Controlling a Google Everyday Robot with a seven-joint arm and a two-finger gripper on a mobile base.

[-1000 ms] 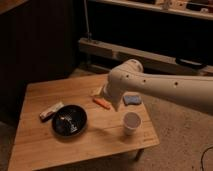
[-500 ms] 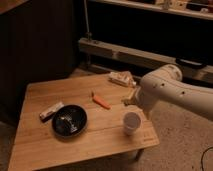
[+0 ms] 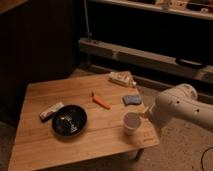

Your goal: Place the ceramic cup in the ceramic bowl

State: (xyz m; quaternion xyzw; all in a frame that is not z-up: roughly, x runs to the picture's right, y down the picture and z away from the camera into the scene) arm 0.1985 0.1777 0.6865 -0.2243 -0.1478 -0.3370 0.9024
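Observation:
The small white ceramic cup (image 3: 131,122) stands upright on the wooden table (image 3: 100,135) near its front right corner. The black glossy ceramic bowl (image 3: 69,120) sits to its left, about a cup's width or more away, with nothing in it. My white arm (image 3: 182,107) comes in from the right, beside the table's right edge. My gripper (image 3: 145,114) seems to be at the arm's end, just right of the cup and well above its rim. It is mostly hidden by the arm.
An orange carrot (image 3: 101,101) lies mid-table. A blue sponge (image 3: 132,100) lies behind the cup. A snack packet (image 3: 122,78) is at the back right corner, and a wrapped bar (image 3: 51,111) lies left of the bowl. A dark shelf unit (image 3: 150,50) stands behind the table.
My arm has swung from over the table's middle out to the right, off the table's edge. This uncovered the sponge and the packet. The cup and bowl have not moved.

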